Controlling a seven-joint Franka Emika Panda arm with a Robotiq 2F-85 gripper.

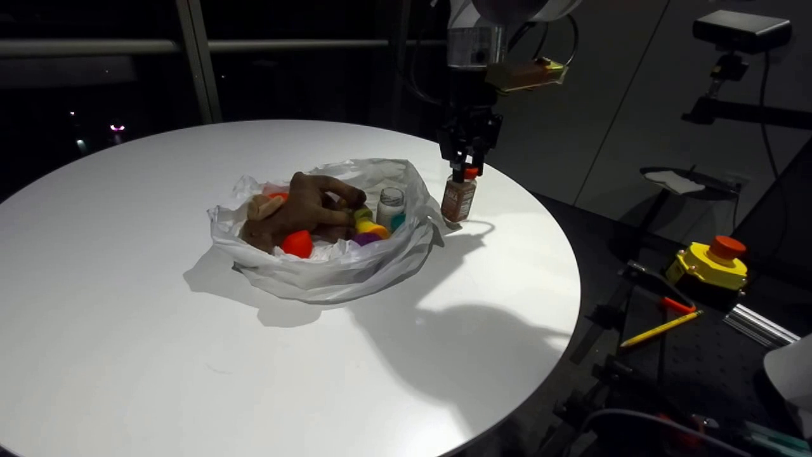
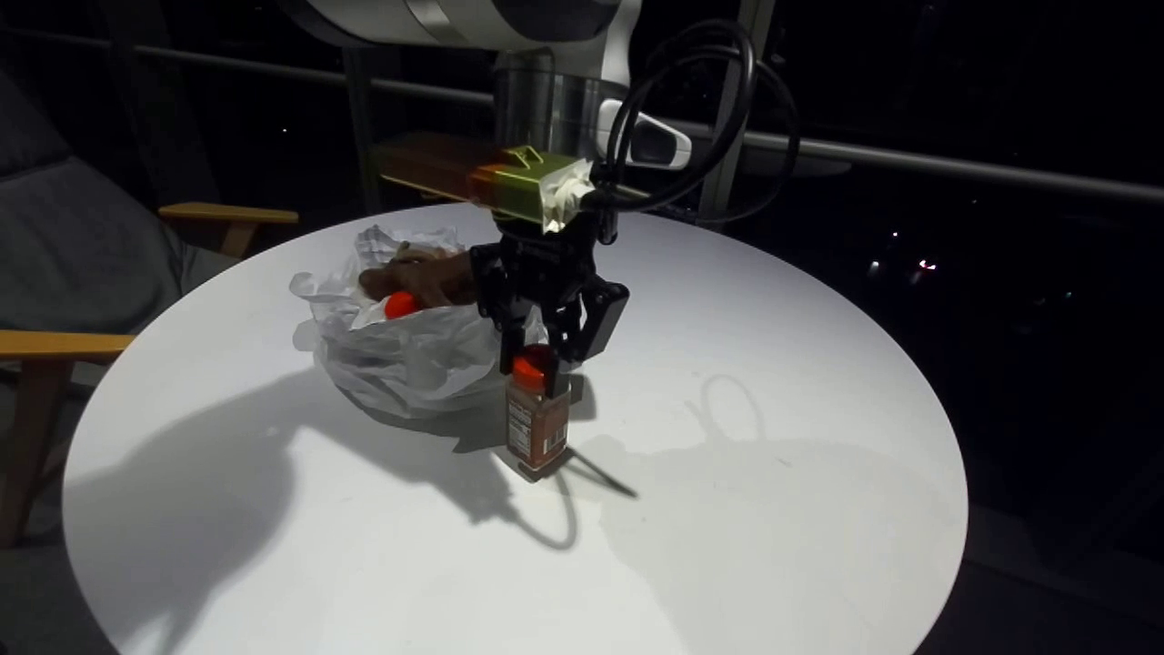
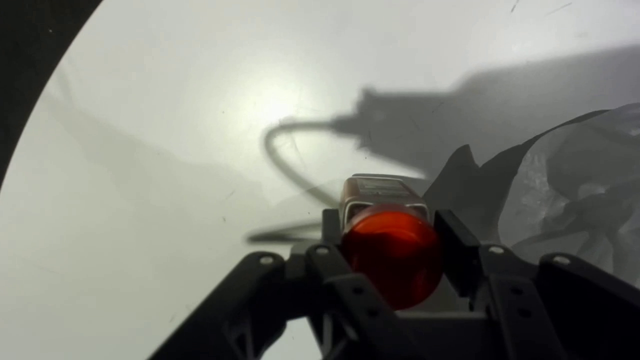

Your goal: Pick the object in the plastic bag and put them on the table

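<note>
A spice bottle with a red cap and brown contents (image 1: 458,202) is at the table's side beside the bag; it also shows in an exterior view (image 2: 536,428) and the wrist view (image 3: 382,190). My gripper (image 1: 469,172) is shut on it at the cap, one finger on each side, as the wrist view (image 3: 387,235) shows. The bottle leans slightly; I cannot tell whether its base touches the table (image 1: 190,368). The open white plastic bag (image 1: 317,282) holds a brown hand-shaped object (image 1: 292,209), a red piece (image 1: 297,244), a jar (image 1: 390,206) and several coloured pieces.
The bag's edge (image 3: 560,210) lies close to the bottle. The round table's edge curves near the arm. Beyond it are a yellow emergency stop (image 1: 710,263), a pencil (image 1: 661,329) and a camera on a stand (image 1: 742,30). A grey chair (image 2: 82,246) stands beside the table.
</note>
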